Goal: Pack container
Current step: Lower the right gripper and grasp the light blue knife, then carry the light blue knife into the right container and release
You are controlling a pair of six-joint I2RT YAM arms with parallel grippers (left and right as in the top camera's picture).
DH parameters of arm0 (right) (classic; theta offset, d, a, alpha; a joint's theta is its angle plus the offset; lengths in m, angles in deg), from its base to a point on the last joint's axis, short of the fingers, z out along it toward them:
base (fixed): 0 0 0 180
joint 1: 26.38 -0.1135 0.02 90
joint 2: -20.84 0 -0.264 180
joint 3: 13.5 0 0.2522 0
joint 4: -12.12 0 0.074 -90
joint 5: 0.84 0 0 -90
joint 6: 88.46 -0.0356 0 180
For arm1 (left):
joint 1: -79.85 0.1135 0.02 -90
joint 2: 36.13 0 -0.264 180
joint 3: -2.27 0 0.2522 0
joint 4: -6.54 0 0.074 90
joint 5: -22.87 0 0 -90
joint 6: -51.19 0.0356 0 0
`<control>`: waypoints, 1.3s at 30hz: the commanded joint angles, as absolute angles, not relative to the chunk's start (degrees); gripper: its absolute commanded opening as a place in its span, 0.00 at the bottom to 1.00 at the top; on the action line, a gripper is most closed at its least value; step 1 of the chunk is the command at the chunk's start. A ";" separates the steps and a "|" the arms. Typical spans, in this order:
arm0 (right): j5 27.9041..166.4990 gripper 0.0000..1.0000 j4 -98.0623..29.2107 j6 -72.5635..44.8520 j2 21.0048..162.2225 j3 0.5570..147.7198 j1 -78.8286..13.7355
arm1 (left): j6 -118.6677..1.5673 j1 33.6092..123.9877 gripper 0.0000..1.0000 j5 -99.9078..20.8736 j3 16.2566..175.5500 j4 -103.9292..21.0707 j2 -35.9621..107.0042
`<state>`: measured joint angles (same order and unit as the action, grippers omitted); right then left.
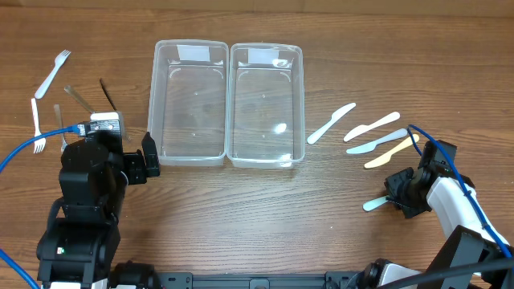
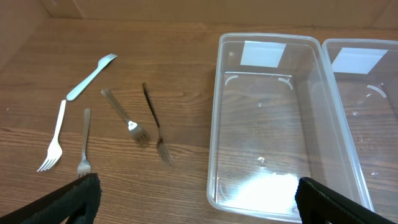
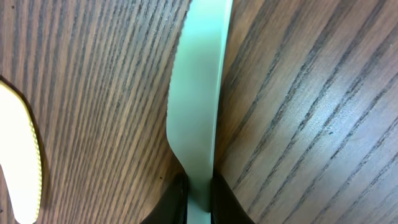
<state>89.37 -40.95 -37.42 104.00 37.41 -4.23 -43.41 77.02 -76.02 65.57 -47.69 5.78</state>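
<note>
Evidently light, thin and fairly stiff: pale blue plastic knife (image 3: 196, 106), smooth enough to slip or pivot, so best pinched across the narrow handle. Lying flat on the wooden table (image 3: 298, 124), right of two clear plastic containers (image 1: 265, 104), near other plastic knives (image 1: 377, 132). Right gripper (image 3: 199, 196) clamped on its handle end. Left gripper (image 2: 196, 202) spread wide, holding nothing.

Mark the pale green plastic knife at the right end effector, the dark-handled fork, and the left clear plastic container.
pale green plastic knife (image 3: 196, 93): right wrist view, on its broad flat part.
dark-handled fork (image 2: 152, 113): left wrist view, on the handle.
left clear plastic container (image 1: 189, 104): overhead view, bare floor.
</note>
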 commanded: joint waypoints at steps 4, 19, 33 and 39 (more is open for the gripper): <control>90.52 0.04 -40.91 -37.07 105.83 37.17 -4.19 | -44.59 77.59 1.00 -76.78 67.25 -47.30 5.76; 87.42 0.04 -59.31 -23.43 105.72 66.32 -8.76 | -44.59 77.59 1.00 -76.76 67.25 -47.28 5.76; 86.70 0.04 -63.88 -21.70 105.90 87.77 -41.45 | -44.62 77.59 1.00 -76.72 67.25 -47.25 5.76; 87.29 0.04 -63.24 -15.89 111.06 87.77 -53.17 | -44.62 77.59 1.00 -76.54 67.23 -47.63 5.76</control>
<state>87.42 -63.62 -19.84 107.12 86.43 -49.06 -43.41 77.02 -76.02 65.59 -47.60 5.78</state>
